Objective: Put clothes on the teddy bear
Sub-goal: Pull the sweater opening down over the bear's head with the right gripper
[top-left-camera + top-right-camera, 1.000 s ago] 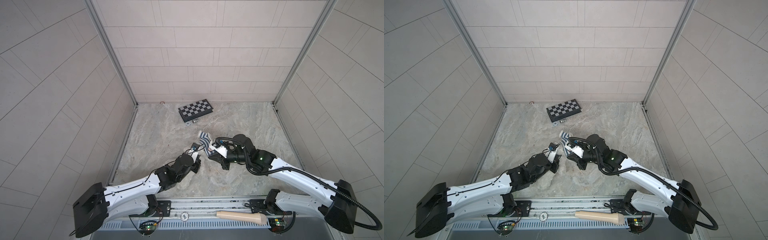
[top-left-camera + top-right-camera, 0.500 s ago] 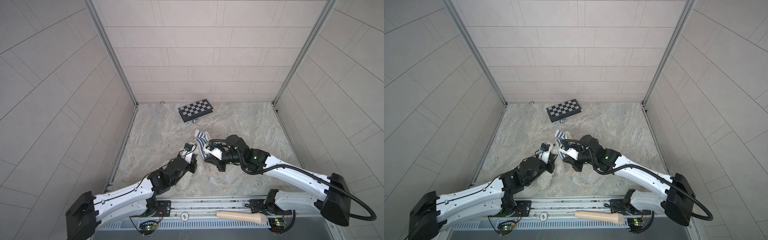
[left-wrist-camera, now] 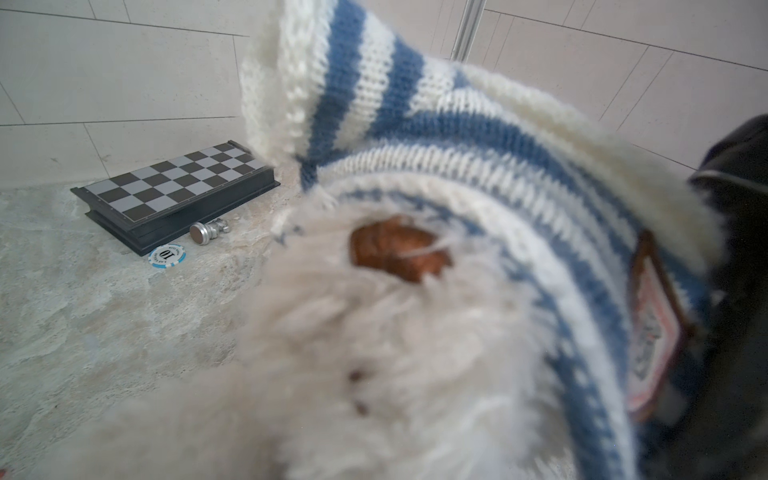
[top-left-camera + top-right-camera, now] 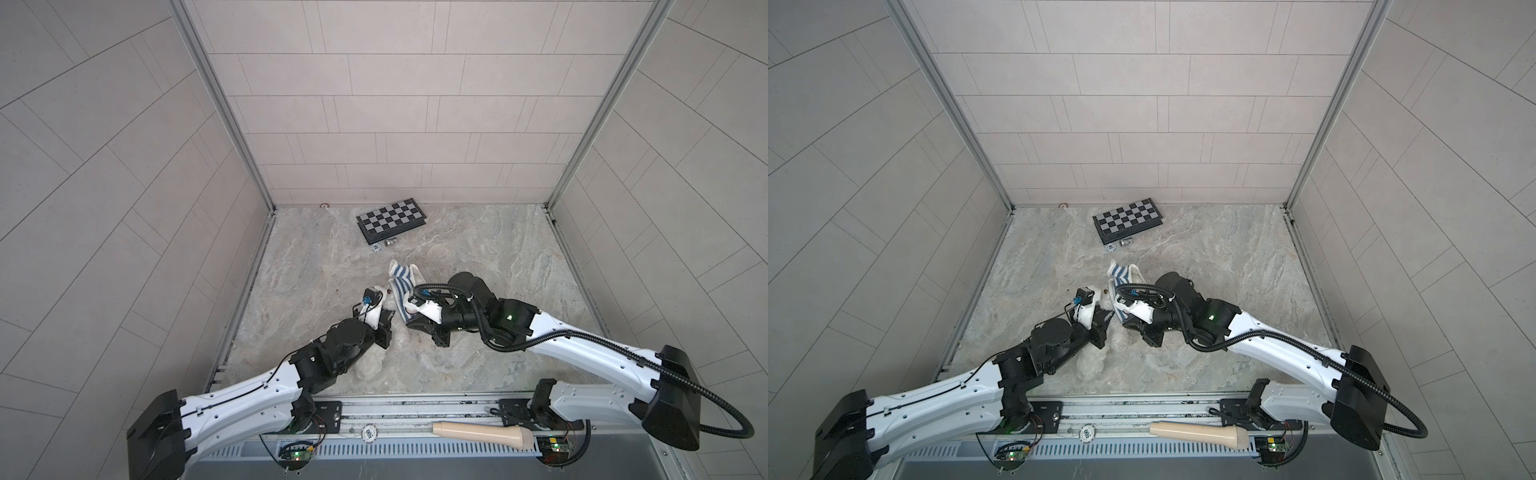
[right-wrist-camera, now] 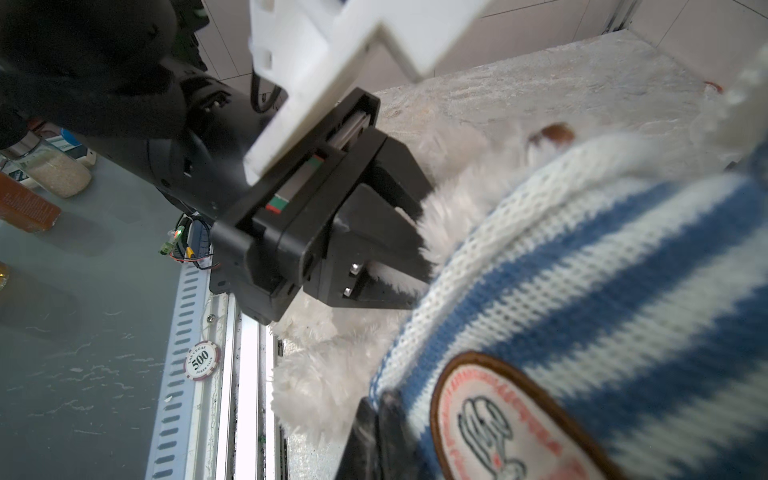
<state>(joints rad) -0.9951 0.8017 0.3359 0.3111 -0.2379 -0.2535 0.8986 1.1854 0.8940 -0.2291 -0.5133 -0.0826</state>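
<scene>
Both my arms have swung a little leftward since a second ago, and the striped shirt (image 4: 401, 284) has gone with them. Nearest me, a beige handle (image 4: 482, 435) lies on the front rail, near a poker chip marked 500 (image 5: 202, 360). Just past the rail, the teddy bear (image 4: 371, 363) lies on the desk (image 4: 478, 249), partly under my left arm. Its white fur reaches up between my two end effectors. My left end effector (image 5: 424, 237) is pinched on that fur. My right end effector (image 4: 415, 326) is pressed together on the shirt's hem beside its badge (image 5: 498, 419). The hem curves round the bear's head, with the brown nose (image 3: 399, 249) just outside it. Farther back lie a chip marked 10 (image 3: 167, 254) and a silver chess piece (image 3: 209, 230). Behind them, by the back wall, is a chessboard (image 3: 174, 183).
</scene>
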